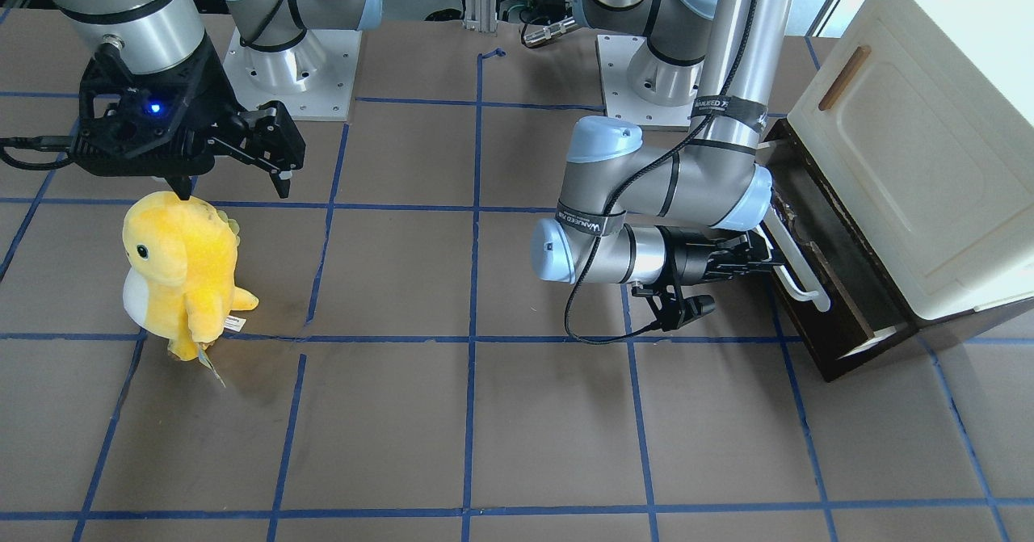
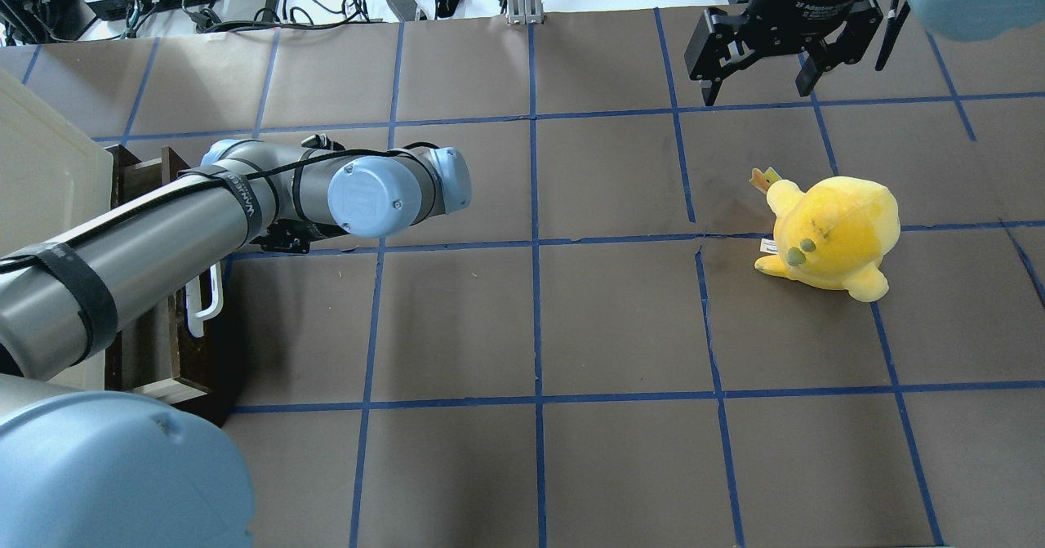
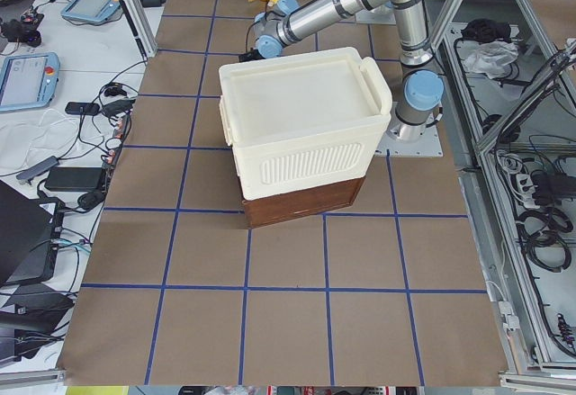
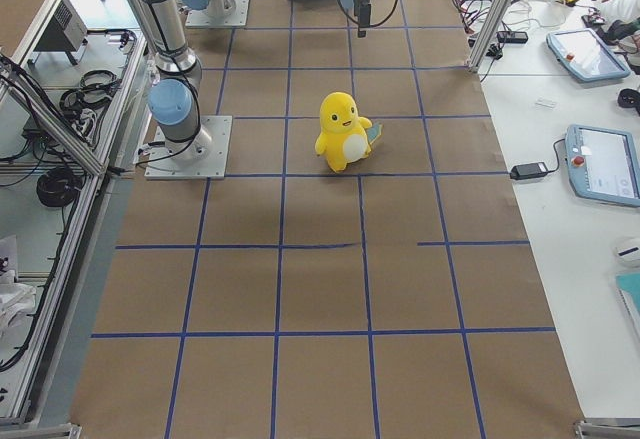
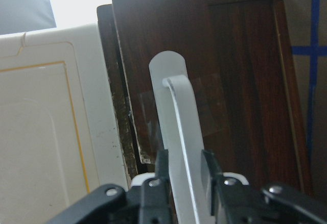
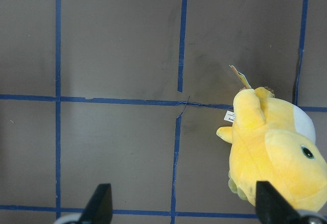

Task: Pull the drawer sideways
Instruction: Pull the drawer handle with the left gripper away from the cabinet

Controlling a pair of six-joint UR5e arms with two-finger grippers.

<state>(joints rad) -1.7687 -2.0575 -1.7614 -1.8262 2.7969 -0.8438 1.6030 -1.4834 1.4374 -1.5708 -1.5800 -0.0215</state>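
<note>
my left gripper (image 5: 185, 169): jaws part open around the white bar handle (image 5: 176, 106) of the drawer (image 5: 245, 81) | drawer sits partly out under the cream cabinet (image 1: 913, 146), my left table end | my right gripper (image 6: 185, 206): jaws spread, hovering near yellow plush (image 6: 278, 152), not touching

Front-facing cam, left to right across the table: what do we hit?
Order: plush → left claw → drawer handle. I left out the right claw: it hangs over the plush and overlaps it.
</note>
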